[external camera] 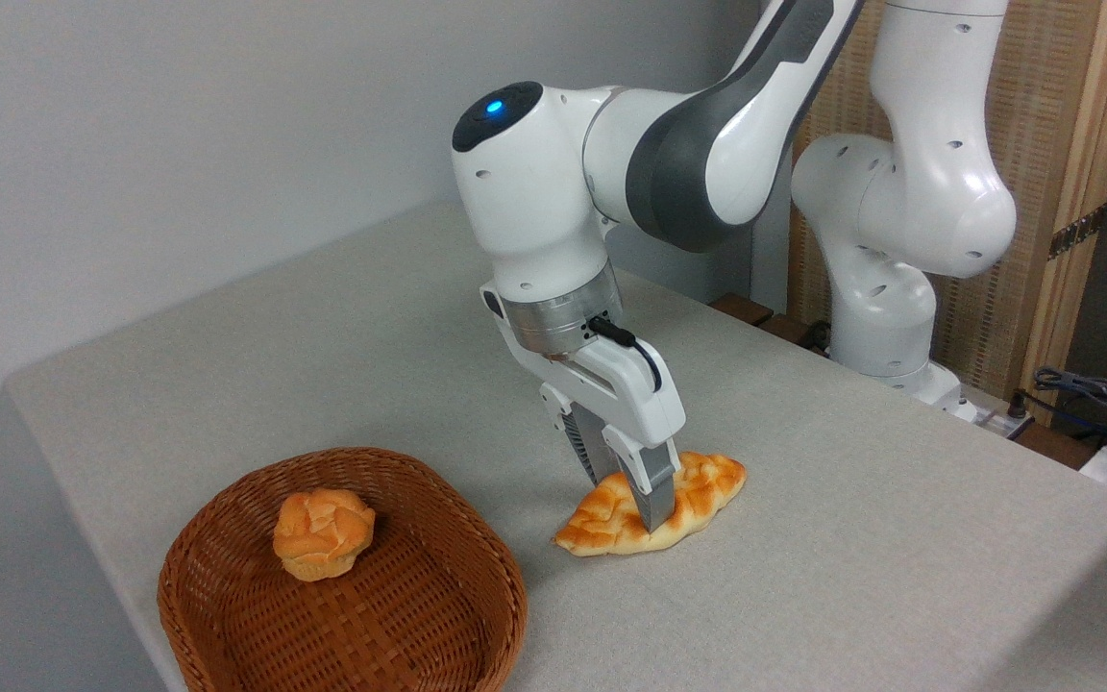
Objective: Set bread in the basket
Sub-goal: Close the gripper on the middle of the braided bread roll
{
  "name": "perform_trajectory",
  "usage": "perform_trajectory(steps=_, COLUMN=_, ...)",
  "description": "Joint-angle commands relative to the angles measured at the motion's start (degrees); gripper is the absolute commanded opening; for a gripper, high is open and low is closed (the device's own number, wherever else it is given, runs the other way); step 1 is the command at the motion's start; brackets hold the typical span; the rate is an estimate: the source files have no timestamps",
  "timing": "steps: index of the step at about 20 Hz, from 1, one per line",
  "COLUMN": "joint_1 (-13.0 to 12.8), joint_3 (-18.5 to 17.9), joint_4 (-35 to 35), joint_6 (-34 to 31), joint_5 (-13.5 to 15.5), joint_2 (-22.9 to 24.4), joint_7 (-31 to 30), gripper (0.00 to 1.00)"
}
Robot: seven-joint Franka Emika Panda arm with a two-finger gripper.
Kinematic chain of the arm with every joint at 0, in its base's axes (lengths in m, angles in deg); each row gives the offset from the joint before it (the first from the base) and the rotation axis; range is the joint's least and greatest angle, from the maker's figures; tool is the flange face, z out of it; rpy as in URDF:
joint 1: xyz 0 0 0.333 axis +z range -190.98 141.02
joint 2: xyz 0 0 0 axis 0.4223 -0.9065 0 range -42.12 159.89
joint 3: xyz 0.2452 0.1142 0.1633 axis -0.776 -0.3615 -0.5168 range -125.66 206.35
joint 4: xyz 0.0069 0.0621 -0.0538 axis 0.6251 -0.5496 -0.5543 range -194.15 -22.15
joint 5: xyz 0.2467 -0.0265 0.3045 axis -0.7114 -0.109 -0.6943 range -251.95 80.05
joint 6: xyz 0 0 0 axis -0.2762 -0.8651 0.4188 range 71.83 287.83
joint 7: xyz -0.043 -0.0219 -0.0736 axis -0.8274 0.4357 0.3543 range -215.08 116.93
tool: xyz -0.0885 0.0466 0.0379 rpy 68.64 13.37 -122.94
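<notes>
Gripper (632,500) straddles the braided loaf (611,519) on the table (851,538), fingers closing toward its sides. Wicker basket (227,577) at 8 o'clock holds a bun (323,533).

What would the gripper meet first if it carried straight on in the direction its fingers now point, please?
The bread: the gripper points down with its fingers astride the loaf's middle, then the table under it. Whether the fingers already touch the crust is unclear.
</notes>
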Motion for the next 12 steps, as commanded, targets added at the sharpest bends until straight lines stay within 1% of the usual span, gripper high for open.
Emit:
perform_trajectory(steps=1, joint_1=-0.36, joint_3=-0.77, joint_4=-0.55, joint_6=1.42, joint_5=-0.60, joint_2=-0.16, joint_7=1.38, gripper=0.33)
perform_trajectory(steps=2, joint_1=-0.36, joint_3=-0.86, joint_4=-0.46, joint_6=1.42, joint_5=-0.60, joint_2=-0.16, joint_7=1.38, gripper=0.27)
perform_trajectory(steps=3, joint_1=-0.36, joint_3=-0.86, joint_4=-0.46, joint_6=1.42, joint_5=-0.60, joint_2=-0.16, joint_7=1.38, gripper=0.26)
perform_trajectory(steps=9, joint_1=-0.36, joint_3=-0.86, joint_4=-0.29, joint_6=1.24, joint_5=-0.60, joint_2=0.19, joint_7=1.30, gripper=0.28)
perform_trajectory(steps=12, joint_1=-0.36, joint_3=-0.77, joint_4=2.16, joint_6=0.45, joint_5=-0.25, joint_2=0.37, joint_7=1.04, gripper=0.29)
